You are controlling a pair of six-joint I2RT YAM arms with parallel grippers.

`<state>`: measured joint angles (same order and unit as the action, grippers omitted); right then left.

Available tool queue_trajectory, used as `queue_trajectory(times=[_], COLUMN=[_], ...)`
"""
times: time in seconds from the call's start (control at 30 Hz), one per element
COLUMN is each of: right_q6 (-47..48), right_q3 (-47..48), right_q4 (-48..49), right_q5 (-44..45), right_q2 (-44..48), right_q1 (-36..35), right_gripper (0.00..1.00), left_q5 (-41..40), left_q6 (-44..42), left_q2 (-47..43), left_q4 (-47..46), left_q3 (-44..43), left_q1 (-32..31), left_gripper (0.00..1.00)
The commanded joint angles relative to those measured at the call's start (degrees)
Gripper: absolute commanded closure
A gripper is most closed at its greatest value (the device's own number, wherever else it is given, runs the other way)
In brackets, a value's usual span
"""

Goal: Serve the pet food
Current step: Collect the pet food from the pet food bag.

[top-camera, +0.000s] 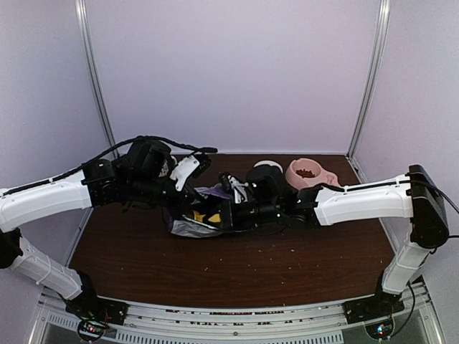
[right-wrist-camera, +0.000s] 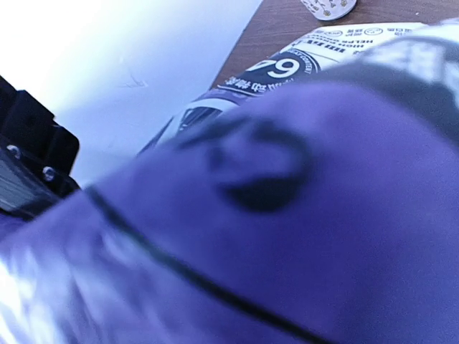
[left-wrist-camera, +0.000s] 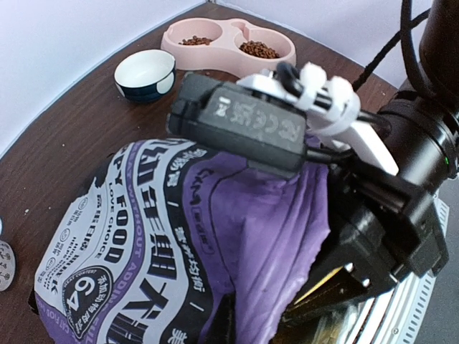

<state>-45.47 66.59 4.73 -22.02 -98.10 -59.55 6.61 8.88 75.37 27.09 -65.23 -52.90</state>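
Right gripper sits buried in the purple bag; you cannot tell its grip. Pink bowl, already holding pet food, lies to its right, beyond that forearm.

Brown table carries purple food bag, pink double bowl, small bowl.
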Motion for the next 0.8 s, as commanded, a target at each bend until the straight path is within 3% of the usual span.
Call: queue_trajectory(times=[0.0, 0.13, 0.5, 0.77], right_q6=[-5.9, -8.3, -16.3, -25.0], right_q3=[-3.4, -6.0, -16.3, -26.7], right_q4=[11.5, 14.1, 18.4, 26.7], right_q5=[-8.9, -9.4, -5.6, -3.5], right_q2=[3.9, 7.7, 20.3, 26.2], right_q1=[1.6, 2.4, 4.4, 6.9], right_gripper=[1.00, 1.00, 1.00, 1.00], left_q5=[2.6, -1.1, -2.2, -2.7], left_q6=[-0.9, -0.7, 0.9, 0.9], left_q2=[-3.9, -5.2, -7.3, -8.0], left_q4=[-7.3, -6.7, -7.0, -7.1], left_q3=[-1.8, -1.9, -1.6, -1.5], left_q1=[-1.1, -0.8, 1.8, 2.4], left_gripper=[1.00, 1.00, 1.00, 1.00])
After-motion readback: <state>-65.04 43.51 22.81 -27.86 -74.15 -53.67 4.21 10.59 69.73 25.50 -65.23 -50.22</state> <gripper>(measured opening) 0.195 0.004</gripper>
